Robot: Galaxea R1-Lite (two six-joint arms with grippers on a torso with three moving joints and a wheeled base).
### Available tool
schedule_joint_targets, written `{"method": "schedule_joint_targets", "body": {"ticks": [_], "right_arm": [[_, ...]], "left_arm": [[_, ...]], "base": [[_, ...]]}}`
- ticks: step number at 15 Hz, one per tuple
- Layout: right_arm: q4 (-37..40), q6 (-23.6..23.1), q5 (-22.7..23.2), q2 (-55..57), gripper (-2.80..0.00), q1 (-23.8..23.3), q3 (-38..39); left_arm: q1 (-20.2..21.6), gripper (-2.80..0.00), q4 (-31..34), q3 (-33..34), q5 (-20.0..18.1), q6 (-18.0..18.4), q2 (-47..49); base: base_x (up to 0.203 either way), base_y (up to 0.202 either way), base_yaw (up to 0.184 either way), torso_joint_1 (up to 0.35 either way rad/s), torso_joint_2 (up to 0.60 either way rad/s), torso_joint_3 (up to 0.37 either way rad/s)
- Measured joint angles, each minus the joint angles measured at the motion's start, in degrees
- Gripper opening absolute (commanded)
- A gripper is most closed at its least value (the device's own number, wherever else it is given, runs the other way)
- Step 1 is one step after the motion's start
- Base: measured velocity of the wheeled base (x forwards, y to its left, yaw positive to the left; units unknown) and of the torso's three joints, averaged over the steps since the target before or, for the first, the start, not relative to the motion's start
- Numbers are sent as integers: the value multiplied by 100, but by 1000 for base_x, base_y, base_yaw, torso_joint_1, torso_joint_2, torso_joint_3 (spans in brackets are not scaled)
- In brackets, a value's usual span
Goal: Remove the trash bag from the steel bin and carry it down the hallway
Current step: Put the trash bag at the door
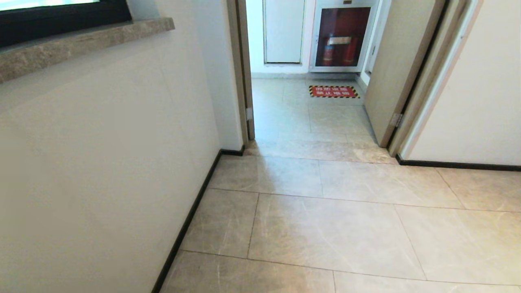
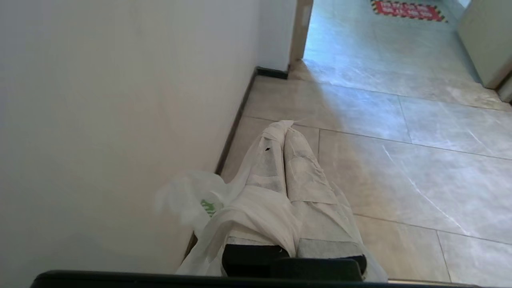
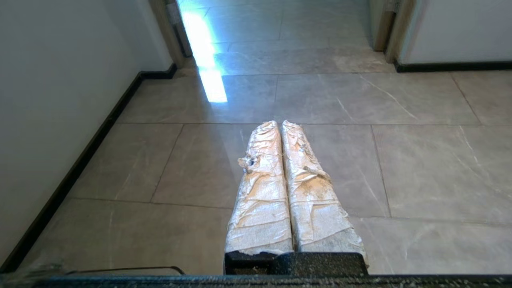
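Beige marble-look tiles of the hallway (image 1: 333, 228) fill the head view, with a cream wall (image 1: 101, 162) on the left, an open door (image 1: 401, 69) and a red floor sign (image 1: 333, 91) beyond; neither arm shows here. In the left wrist view, the left gripper (image 2: 285, 130) has its taped fingers pressed together on the trash bag (image 2: 224, 208), which drapes over them beside the wall, its lower part cut off. In the right wrist view, the right gripper (image 3: 279, 125) is closed, holding nothing.

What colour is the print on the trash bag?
Green, on the white trash bag; the left wrist view shows it best.
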Motion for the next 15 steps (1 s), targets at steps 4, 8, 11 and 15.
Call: {"method": "schedule_joint_targets", "body": {"ticks": [4,8,11,15], "right_arm": [[-6,-6,0,-2,-280,-4,7],[-18,-7,3,0,-280,-7,-9],[-7,-7,0,-2,-280,-4,5],[-3,-7,0,0,-280,-1,5]], "left_arm": [[-6,-280,8,2,10,-1,0],[-11,-280,9,2,12,-11,0],[2,-280,8,2,12,-9,0],[0,-280,5,2,10,-11,0]], "base": [[121,-1,-7,2,3,3],[1,2,-81,1,2,3],[0,8,-173,2,-1,4],[-1,10,-168,3,3,3]]}}
